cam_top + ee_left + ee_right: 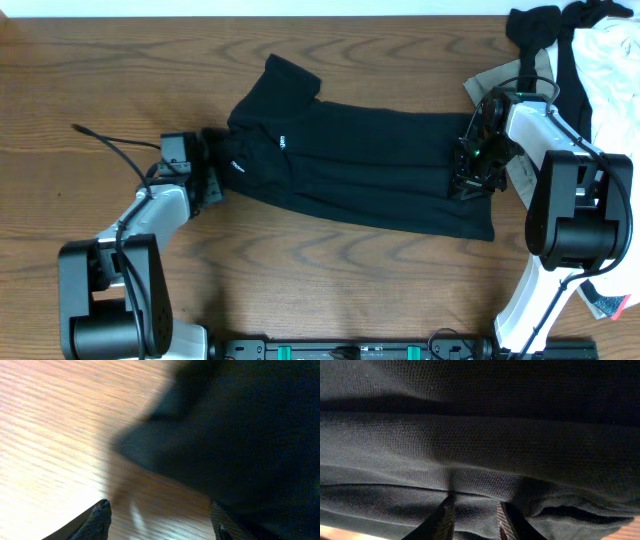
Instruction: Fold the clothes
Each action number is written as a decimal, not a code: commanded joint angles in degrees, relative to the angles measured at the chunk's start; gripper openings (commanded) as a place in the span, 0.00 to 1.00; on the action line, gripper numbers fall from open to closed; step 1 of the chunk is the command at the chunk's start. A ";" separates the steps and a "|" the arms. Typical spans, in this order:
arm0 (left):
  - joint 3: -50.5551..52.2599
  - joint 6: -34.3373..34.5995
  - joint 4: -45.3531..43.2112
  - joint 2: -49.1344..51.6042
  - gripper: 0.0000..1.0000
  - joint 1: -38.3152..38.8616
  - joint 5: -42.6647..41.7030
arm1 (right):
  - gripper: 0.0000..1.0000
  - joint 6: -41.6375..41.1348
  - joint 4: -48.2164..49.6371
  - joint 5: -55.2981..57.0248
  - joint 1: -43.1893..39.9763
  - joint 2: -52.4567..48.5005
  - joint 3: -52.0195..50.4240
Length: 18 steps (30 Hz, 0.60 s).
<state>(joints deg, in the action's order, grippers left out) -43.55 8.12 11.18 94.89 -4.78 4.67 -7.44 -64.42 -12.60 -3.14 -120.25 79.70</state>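
Note:
The clothes (370, 165), a black T-shirt with a small white logo (283, 143), lie stretched left to right across the middle of the table. My left gripper (207, 172) is at the shirt's left end, by the collar. In the left wrist view this gripper (159, 507) is open: bare wood lies between its fingers and the black fabric (235, 435) is just beyond it. My right gripper (470, 172) is at the shirt's right end. In the right wrist view it (475, 502) is part open over the black fabric (480, 440).
A beige garment (497, 78) lies behind the right arm. A white garment (612, 60) and another dark cloth (538, 25) are piled at the back right corner. A black cable (110, 143) trails left of my left gripper.

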 commanded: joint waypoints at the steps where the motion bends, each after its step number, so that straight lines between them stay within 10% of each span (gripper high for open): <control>1: 1.36 1.29 1.16 2.93 0.66 -3.67 4.85 | 0.29 -0.61 1.40 11.10 -1.36 -5.25 -3.80; 18: 1.33 2.21 2.19 -17.31 0.73 -10.25 -16.17 | 0.17 -0.70 2.86 10.64 -1.20 -4.31 -3.63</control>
<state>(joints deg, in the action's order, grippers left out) -41.91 11.88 13.76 87.11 -14.96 -3.11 -7.64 -64.20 -11.75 -3.16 -120.20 79.57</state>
